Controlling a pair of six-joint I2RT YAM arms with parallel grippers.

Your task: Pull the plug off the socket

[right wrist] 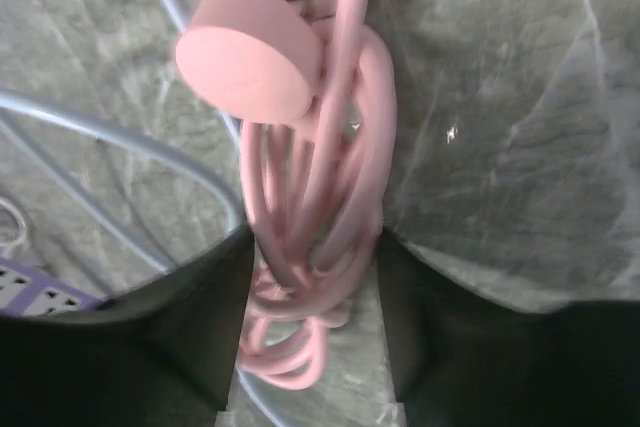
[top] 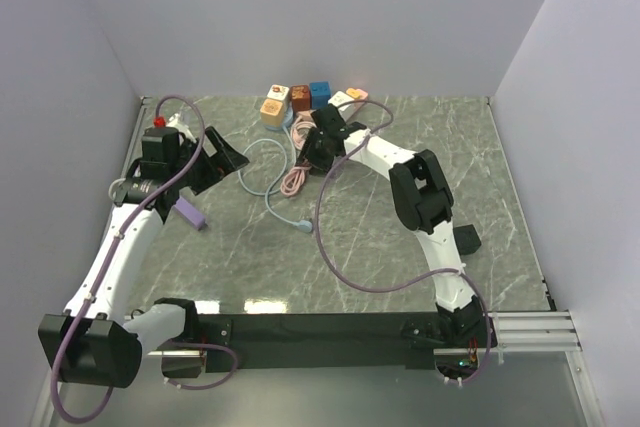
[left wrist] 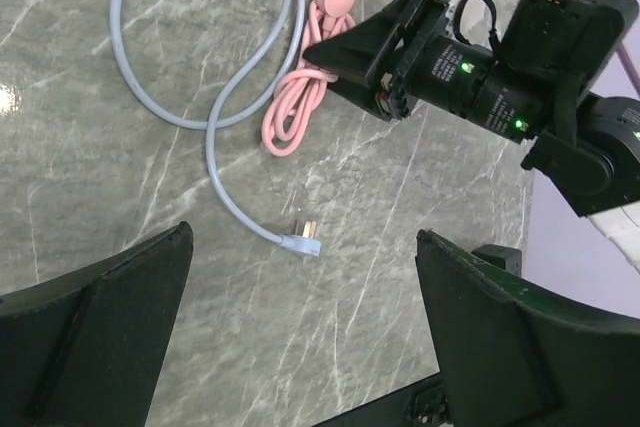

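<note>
My right gripper (right wrist: 312, 257) pinches the pink cable bundle (right wrist: 300, 207), upper centre of the top view, just below the socket cubes (top: 300, 99). My left gripper (left wrist: 303, 237) is spread wide, at left.

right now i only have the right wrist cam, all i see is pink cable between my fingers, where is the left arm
Observer: The left gripper hangs over the table to the left of the cables, jaws wide open, holding nothing.
Operator: is that blue cable plugged in anywhere
Observer: One end is not. The grey-blue cable ends in a plug lying loose on the table. I cannot see its other end.
Operator: ok and where are the sockets
Observer: A row of coloured cubes, probably the sockets, sits at the far edge, just beyond the right gripper.
</note>
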